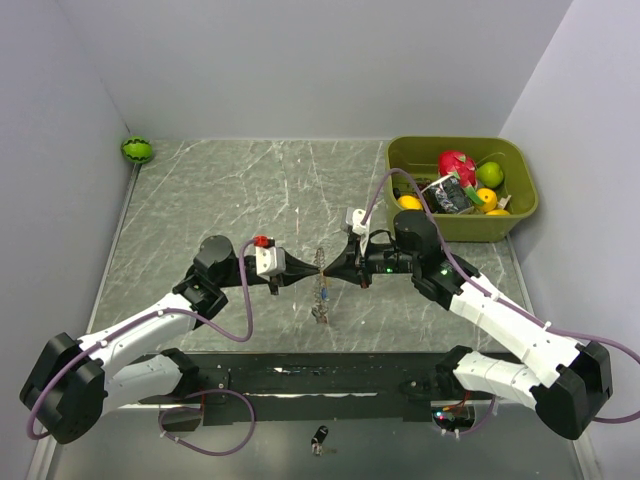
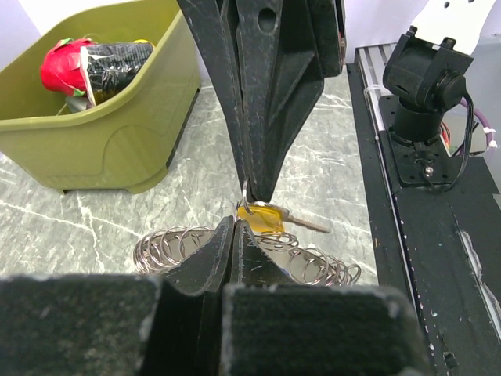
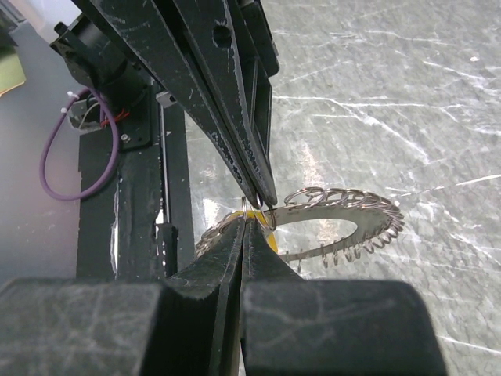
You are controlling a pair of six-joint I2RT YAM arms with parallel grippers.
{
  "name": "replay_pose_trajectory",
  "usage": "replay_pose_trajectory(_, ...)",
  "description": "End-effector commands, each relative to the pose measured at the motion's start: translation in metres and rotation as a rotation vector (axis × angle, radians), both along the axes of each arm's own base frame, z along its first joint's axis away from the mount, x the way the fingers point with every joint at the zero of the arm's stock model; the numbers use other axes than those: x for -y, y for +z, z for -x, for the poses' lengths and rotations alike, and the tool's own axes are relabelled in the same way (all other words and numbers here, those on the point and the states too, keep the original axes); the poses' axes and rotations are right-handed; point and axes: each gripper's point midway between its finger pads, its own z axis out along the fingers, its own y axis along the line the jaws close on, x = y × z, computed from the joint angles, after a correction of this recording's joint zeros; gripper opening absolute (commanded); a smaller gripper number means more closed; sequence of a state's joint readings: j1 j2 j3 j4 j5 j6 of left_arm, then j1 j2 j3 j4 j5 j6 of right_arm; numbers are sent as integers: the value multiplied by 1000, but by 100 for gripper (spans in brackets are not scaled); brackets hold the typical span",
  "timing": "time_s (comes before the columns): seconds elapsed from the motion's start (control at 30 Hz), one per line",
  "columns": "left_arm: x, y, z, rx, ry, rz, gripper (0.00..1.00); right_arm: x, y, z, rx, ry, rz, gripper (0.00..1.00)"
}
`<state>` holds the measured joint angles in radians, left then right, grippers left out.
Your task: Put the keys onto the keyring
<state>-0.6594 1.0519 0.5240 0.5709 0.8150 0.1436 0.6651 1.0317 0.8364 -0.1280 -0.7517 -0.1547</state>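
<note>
— How are the claws set?
— The left claw (image 1: 314, 269) is seen closed, its tips pinched on the toothed rim of the keyring (image 3: 380, 213). The right claw (image 1: 328, 268) is closed too and is met tip to tip by the left. Its points are pressed at the head of a brass key (image 2: 266, 218), but whether key or ring is pinched cannot be told.
— Where is the keyring found?
— It is held at the claw tips over the middle of the counter (image 1: 220, 190), seen edge-on from above. The brass key is pointed toward the near edge.
— And farther out?
— An olive bin (image 2: 102, 149) of toy fruit is set at the far right. A small black fob (image 1: 318, 437) is seen at the near edge, well apart.
</note>
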Motion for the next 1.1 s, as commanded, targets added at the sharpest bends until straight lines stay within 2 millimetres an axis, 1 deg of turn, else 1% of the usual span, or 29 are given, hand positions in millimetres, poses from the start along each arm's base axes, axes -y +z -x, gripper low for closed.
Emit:
replay_pose_trajectory(0.0,5,36,7,117,-48,63,1,-6,25,-8,62,-8,-37,0)
replay_pose_trajectory(0.4,1,39,8,137,-30,80,1,0,10,-14,47,-60,4,0)
replay_pose_trajectory(0.6,0,41,9,142,-27,87,1,1,1,-20,35,-91,30,0)
replay_pose_trajectory(0.8,-2,41,11,150,-27,97,1,2,-3,-24,29,-107,41,0)
replay_pose_trajectory(1.07,-3,44,14,158,-33,115,1,2,-1,-25,23,-118,48,0)
